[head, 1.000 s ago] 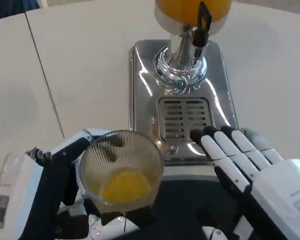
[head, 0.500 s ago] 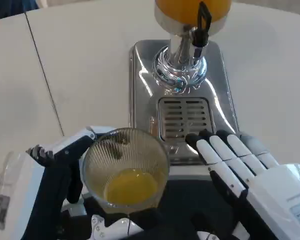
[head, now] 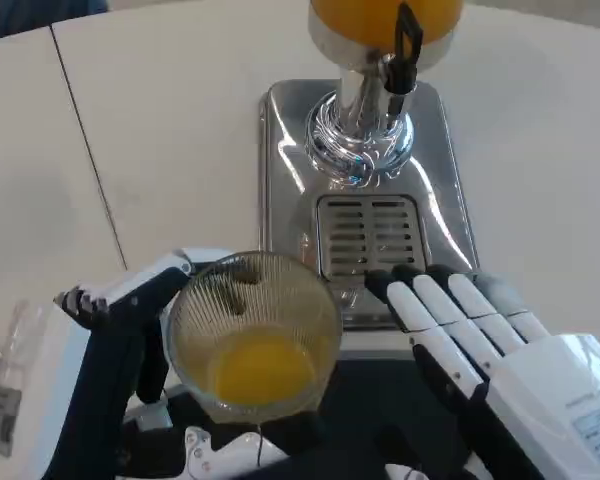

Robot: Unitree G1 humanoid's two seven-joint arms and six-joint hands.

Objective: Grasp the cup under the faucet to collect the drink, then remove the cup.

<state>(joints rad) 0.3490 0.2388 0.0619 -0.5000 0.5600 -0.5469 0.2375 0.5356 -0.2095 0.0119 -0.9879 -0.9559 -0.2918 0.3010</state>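
The white table [head: 180,120] spreads flat and matte under everything, with a thin dark seam running from far left toward the near side. On it, far and centre, stands the polished steel drink dispenser base [head: 280,200], a mirror-bright rounded tray with a slotted drip grate [head: 368,238] set into it and a chrome column [head: 360,125] rising to the orange-filled tank [head: 385,15]. The black faucet lever [head: 408,45] hangs off the tank's right front.

Over the last second the right hand [head: 480,340], white-backed with black and white fingers, has slid a little left across the near edge of the tray, fingers [head: 425,310] straight and spread, holding nothing. The left hand [head: 130,330] has kept its fingers wrapped about the clear ribbed plastic cup [head: 255,335] and carried it slightly right. The cup is near and left of centre, clear of the grate and not beneath the faucet.

A shallow pool of orange juice [head: 260,365] lies in the bottom of the cup, glossy against the fine vertical ribbing of its thin wall. With drink inside and the cup already off the tray, I judge the collecting done and the removal well under way; what seems left is to set the light, easily squeezed cup down level.
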